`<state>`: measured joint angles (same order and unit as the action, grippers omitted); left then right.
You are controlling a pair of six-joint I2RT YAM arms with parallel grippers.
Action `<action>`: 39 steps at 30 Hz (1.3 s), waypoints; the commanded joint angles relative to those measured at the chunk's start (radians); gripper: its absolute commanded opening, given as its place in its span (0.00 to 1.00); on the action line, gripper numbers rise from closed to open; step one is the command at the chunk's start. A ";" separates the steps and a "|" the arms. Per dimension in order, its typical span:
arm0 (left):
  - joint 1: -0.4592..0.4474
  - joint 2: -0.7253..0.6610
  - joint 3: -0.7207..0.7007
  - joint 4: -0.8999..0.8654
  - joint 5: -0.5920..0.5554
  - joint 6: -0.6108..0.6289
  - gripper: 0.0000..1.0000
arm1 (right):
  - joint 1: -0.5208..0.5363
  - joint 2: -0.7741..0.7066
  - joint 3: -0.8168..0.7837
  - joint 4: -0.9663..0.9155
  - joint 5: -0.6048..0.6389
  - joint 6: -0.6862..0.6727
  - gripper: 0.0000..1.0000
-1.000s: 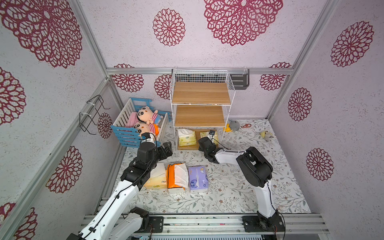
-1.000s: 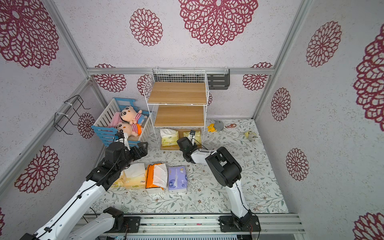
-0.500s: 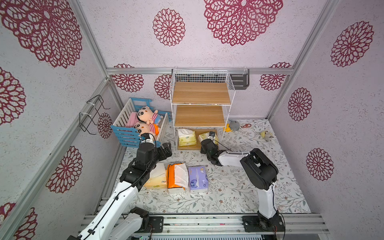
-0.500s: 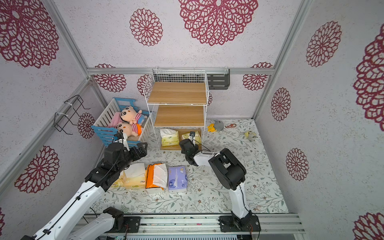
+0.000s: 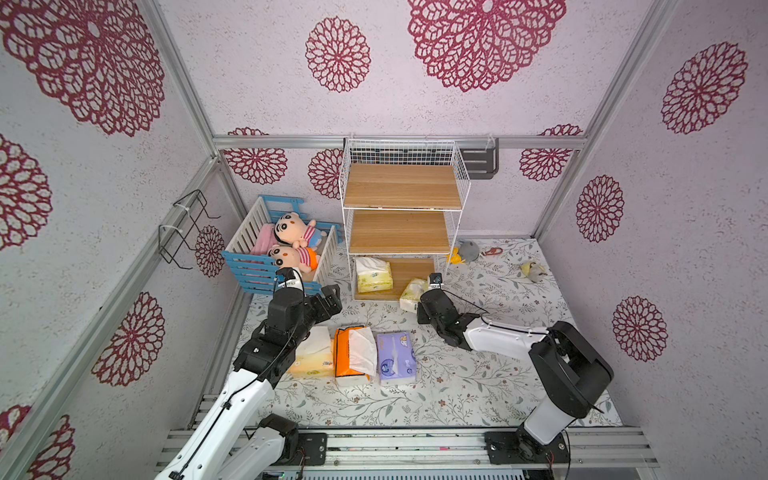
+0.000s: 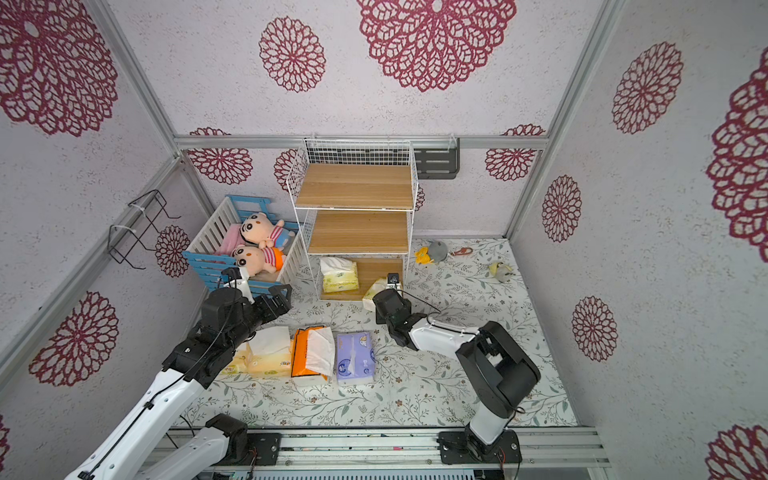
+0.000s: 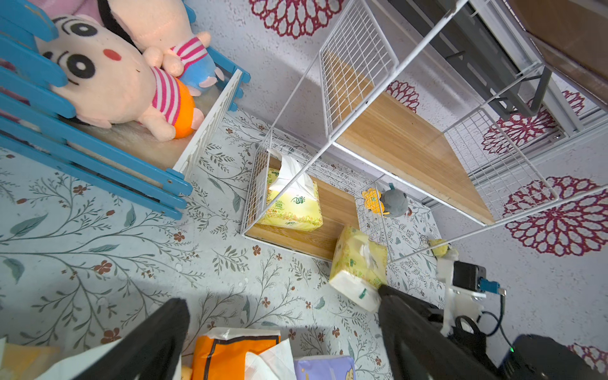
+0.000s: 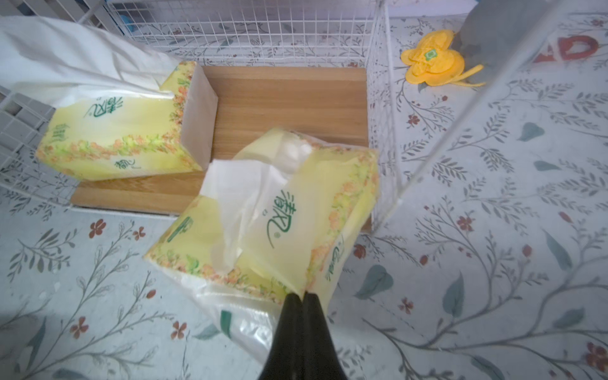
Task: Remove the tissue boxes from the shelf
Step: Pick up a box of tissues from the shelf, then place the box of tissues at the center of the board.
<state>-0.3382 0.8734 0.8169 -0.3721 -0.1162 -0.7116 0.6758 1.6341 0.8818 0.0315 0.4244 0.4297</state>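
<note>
pinching tilted yellow pack (image 8: 279, 214) — right gripper (image 8: 302, 296) mostly cut off

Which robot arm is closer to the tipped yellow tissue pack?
Right. The right tool pinches the tipped yellow tissue pack by its wrapper at the shelf front; the left tool hangs open, apart, near the crib.
</note>
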 commanded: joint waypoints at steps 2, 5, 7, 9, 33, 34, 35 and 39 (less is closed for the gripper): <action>0.007 -0.017 0.040 -0.007 0.010 -0.030 0.97 | 0.016 -0.130 -0.105 -0.066 0.005 0.038 0.00; 0.003 -0.020 0.055 -0.008 0.022 -0.048 0.97 | 0.021 -0.219 -0.198 -0.091 0.026 0.093 0.00; -0.001 -0.024 0.065 -0.006 0.029 -0.052 0.97 | 0.021 -0.272 -0.240 -0.129 0.054 0.118 0.00; -0.007 -0.024 0.081 -0.015 0.028 -0.052 0.97 | 0.021 -0.322 -0.271 -0.178 0.068 0.133 0.00; -0.094 -0.034 0.156 -0.078 -0.039 -0.095 0.97 | -0.099 -0.284 0.104 -0.526 -0.084 0.037 0.65; -0.095 -0.033 0.156 -0.078 -0.041 -0.095 0.97 | -0.099 -0.253 0.118 -0.518 -0.080 0.023 0.65; -0.097 -0.030 0.158 -0.079 -0.041 -0.096 0.97 | -0.099 -0.223 0.127 -0.504 -0.086 0.010 0.65; -0.105 -0.018 0.165 -0.088 -0.036 -0.097 0.97 | -0.097 -0.157 0.116 -0.417 -0.081 -0.003 0.65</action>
<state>-0.4332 0.8497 0.9562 -0.4484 -0.1452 -0.8059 0.5751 1.4643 0.9855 -0.4286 0.3103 0.4767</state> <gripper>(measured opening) 0.972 0.649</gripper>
